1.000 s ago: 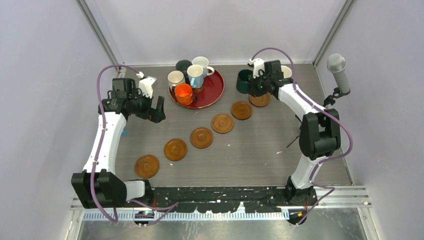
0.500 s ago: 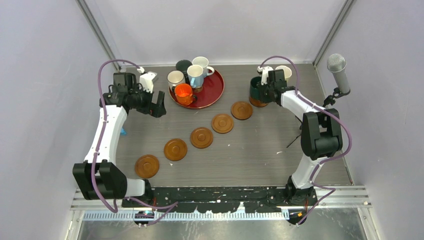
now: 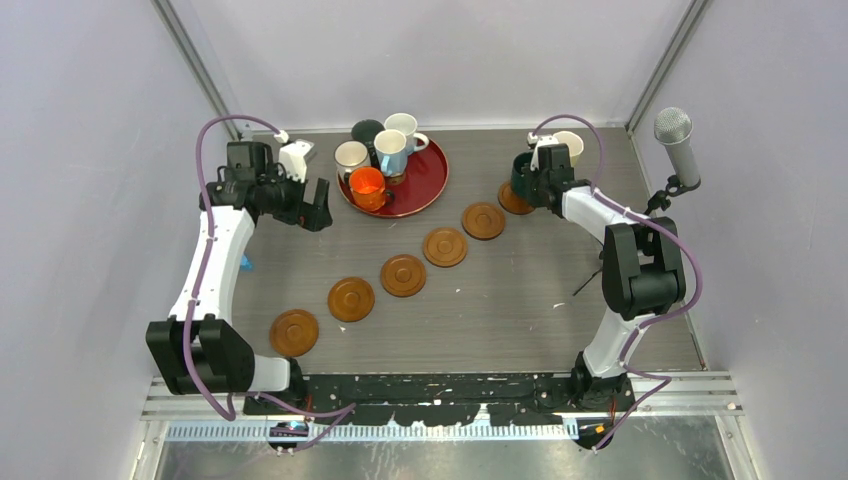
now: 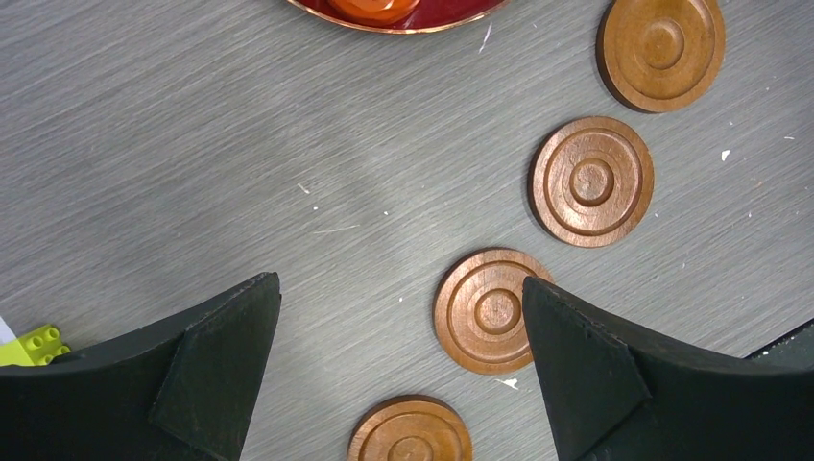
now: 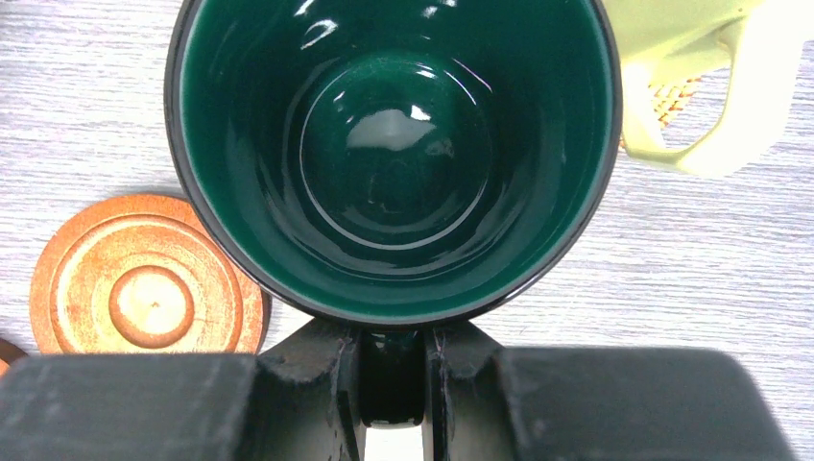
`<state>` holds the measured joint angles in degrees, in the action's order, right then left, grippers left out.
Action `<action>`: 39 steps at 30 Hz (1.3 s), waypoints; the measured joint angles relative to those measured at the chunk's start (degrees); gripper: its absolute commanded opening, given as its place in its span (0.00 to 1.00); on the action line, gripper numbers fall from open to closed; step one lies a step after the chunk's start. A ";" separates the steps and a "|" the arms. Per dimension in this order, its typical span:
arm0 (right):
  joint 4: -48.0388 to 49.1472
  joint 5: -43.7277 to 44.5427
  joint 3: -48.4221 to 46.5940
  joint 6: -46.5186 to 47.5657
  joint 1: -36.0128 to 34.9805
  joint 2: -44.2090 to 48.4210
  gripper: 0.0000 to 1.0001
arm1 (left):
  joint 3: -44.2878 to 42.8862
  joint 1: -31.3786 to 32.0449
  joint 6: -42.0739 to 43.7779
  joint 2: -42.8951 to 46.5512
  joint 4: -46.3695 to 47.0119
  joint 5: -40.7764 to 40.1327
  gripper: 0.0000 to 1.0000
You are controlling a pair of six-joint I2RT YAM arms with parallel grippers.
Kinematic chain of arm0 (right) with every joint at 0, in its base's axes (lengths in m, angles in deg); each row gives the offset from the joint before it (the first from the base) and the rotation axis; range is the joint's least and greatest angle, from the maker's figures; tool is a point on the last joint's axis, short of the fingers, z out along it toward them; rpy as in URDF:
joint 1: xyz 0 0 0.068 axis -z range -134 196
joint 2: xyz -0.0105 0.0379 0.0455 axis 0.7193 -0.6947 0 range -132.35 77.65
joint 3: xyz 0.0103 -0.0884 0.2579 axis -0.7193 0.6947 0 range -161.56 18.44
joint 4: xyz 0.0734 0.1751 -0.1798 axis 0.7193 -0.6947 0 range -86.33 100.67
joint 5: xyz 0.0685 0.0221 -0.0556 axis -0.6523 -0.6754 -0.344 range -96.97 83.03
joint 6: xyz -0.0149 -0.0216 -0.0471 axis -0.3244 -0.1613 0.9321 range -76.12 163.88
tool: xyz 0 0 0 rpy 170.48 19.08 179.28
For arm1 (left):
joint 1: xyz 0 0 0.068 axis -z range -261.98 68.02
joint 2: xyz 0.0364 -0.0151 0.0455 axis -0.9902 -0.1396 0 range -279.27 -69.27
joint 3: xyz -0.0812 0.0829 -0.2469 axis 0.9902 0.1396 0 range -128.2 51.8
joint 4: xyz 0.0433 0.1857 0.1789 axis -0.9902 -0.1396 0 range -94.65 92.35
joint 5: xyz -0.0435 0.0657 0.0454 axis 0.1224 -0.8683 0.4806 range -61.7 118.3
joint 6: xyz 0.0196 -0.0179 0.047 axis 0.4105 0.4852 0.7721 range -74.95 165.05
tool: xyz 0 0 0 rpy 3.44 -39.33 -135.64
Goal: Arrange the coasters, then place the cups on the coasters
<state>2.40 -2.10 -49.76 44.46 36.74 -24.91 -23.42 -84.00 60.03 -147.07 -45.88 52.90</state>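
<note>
While your left gripper [image 3: 316,207] hangs with its fingers spread wide and nothing between them, just left of the tray [image 3: 428,178], I judge it has no part in the step in hand. Below and to its right, six coasters [image 3: 403,275] run in a slanting row across the table [image 3: 500,310], each apart from its neighbour. On the tray stand five mugs [image 3: 390,150], packed close, with the orange mug [image 3: 367,187] nearest you.

Further right, your right gripper [image 5: 394,370] is clamped on the handle [image 5: 392,403] of the teal mug [image 5: 394,154], which is upright, mouth up, at the far end of the row. The end coaster [image 5: 144,288] shows beside and partly under the mug's rim in the wrist view, so the mug looks not yet centred on it. Whether its base touches anything I cannot tell. Just right of it stands the yellow mug [image 5: 672,38], with something woven showing behind its handle.

Treat the teal mug as stiff, fairly heavy for a two-finger pinch, glazed and so slippery, and brittle if knocked. Gripped by the handle alone, it will likely want to swing about the fingers, so hold close to the mug's wall, move slowly and set it down flat. Mind the yellow mug: the two are near enough to clink.
</note>
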 measured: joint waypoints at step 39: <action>4.22 0.11 2.97 -2.27 -0.94 -2.71 0.22 | -0.63 0.00 -0.24 -0.35 -0.83 -0.63 1.00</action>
<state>6.62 -1.99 -46.79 42.18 35.80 -27.62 -24.05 -84.00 59.79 -147.42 -46.71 52.27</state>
